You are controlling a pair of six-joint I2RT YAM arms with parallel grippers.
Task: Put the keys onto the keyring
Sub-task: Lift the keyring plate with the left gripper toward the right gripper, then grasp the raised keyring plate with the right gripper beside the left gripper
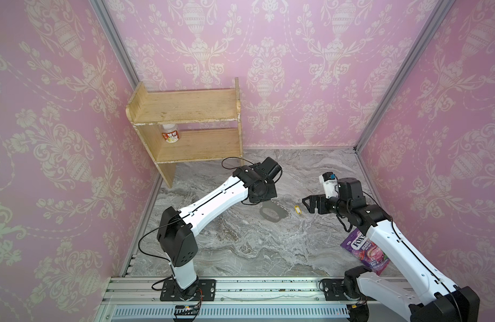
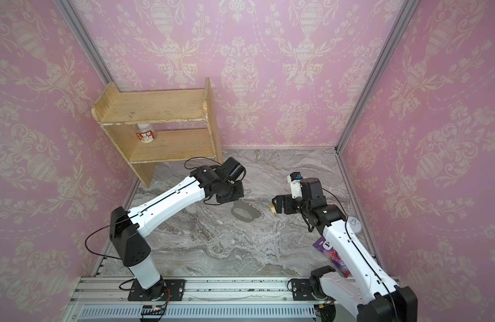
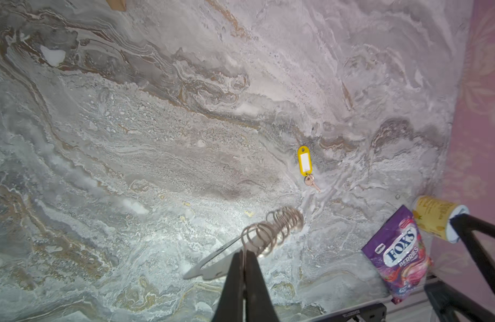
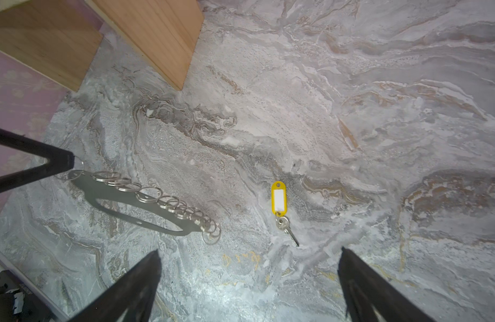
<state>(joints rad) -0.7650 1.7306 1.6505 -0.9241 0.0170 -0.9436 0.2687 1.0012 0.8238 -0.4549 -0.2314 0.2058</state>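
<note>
The keyring (image 1: pixel 279 216) (image 2: pixel 250 215) is a flat grey plate (image 4: pixel 145 214) with an oval cut-out and a row of silver rings (image 3: pixel 279 225) along one edge. My left gripper (image 3: pixel 243 252) is shut on the ring at one end of the plate, as the right wrist view also shows (image 4: pixel 65 163). In both top views the left wrist hides its fingers. The keys (image 1: pixel 297 209) (image 2: pixel 272 209), a yellow tag (image 4: pixel 279 198) joined to a small silver key (image 4: pixel 286 228), lie on the marble just right of the keyring. My right gripper (image 1: pixel 307 205) (image 4: pixel 249 251) hovers open beside them, holding nothing.
A wooden shelf (image 1: pixel 184 125) stands at the back left with a small jar (image 1: pixel 171 133) on its lower board. A purple candy bag (image 1: pixel 363 251) (image 3: pixel 399 251) and a yellow can (image 3: pixel 433 217) lie near the right wall. Pink walls enclose three sides.
</note>
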